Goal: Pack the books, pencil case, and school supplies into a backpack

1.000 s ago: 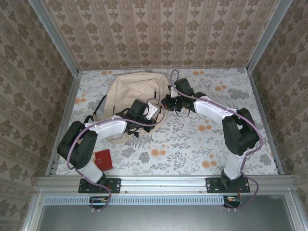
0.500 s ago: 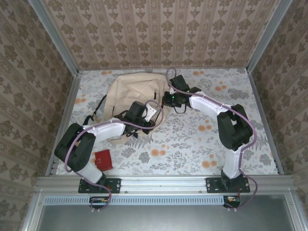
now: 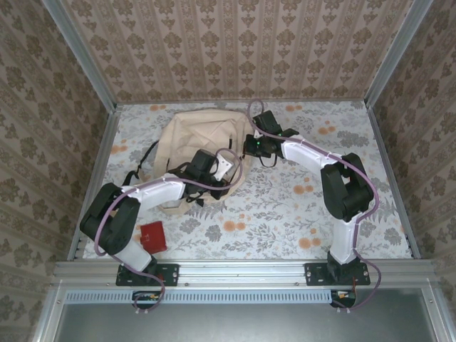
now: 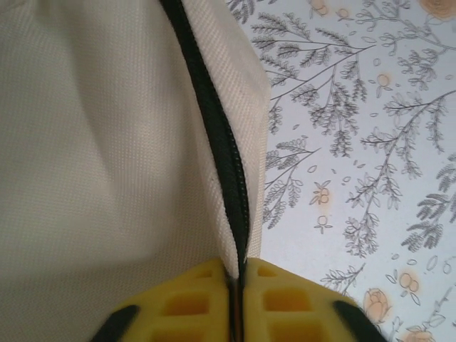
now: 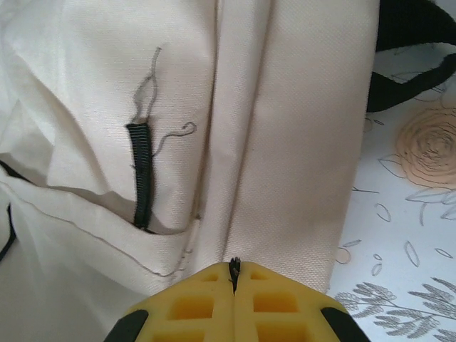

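Left gripper has its yellow pads pressed almost together on the backpack, pinching the canvas edge where the black zipper runs straight down between them. Right gripper has its pads almost closed. A long fold of canvas leads right up to the tips and a dark speck sits in the seam between them, but I cannot tell if any cloth is caught there.

Left of that fold, a short black ribbed tab with loose threads stands on the canvas. Seen from above, the backpack lies at the far left of the table, slumped and cream-coloured, with dark straps trailing off its left side. Both arms reach in to its right-hand edge, the left from the near side and the right from the right side. The red item lies flat near the left arm's base, well apart from the backpack. Patterned walls close in the table on three sides.
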{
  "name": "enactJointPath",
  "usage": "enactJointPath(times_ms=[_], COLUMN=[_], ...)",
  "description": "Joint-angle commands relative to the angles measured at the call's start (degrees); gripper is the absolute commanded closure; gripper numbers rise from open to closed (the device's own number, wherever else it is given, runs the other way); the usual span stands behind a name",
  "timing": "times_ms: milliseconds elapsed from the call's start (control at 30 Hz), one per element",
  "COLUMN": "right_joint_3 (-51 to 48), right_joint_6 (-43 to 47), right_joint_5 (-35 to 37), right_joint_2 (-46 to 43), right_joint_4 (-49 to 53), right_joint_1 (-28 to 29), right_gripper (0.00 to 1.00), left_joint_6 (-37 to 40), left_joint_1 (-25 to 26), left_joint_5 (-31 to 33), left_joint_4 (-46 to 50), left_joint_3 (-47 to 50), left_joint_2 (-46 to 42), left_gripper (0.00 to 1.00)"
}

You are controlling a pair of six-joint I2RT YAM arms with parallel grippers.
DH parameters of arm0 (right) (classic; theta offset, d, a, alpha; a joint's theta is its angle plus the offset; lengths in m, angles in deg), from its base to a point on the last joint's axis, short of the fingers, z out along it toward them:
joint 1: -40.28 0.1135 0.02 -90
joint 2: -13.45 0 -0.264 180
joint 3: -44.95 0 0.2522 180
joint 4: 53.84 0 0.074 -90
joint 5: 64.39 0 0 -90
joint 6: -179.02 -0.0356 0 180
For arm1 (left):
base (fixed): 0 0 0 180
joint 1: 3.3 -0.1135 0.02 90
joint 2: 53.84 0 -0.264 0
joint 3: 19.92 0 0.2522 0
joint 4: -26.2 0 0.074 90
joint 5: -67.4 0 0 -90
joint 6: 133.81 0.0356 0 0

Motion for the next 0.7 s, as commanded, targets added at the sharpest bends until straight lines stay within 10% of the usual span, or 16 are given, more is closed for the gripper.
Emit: enactJointPath(times_ms=[0,167,600,667], right_joint_3=[-2.15,-8.67,-21.31,-20.90], right_joint_6=[1.84,2.14,1.95,2.18], right_joint_5=[2.39,3.40,11.04,10.89], right_joint_2=[-4.27,-9.36,-20.54,-21.62], right_joint_4=[-1.34,0.85,5.85,6.63], right_joint_1=[-2.25,-4.32,-14.67,-14.71], right_gripper=[1.00,1.00,1.00,0.75], left_joint_6=[-3.30,-9.16,-15.33,-15.68], left_joint_1=[0.45,-4.88,-10.55,-10.47], left_joint_5=[-6.03,-10.68,1.70,2.09], left_joint_4=[7.71,8.46,13.39,13.44], left_joint_3=[-5.15,-10.40,-13.93,-14.44], left_joint_2=[-1.02,-2.82,-5.79,-5.26], left_gripper=[0.61,0.30,0.17,0.16])
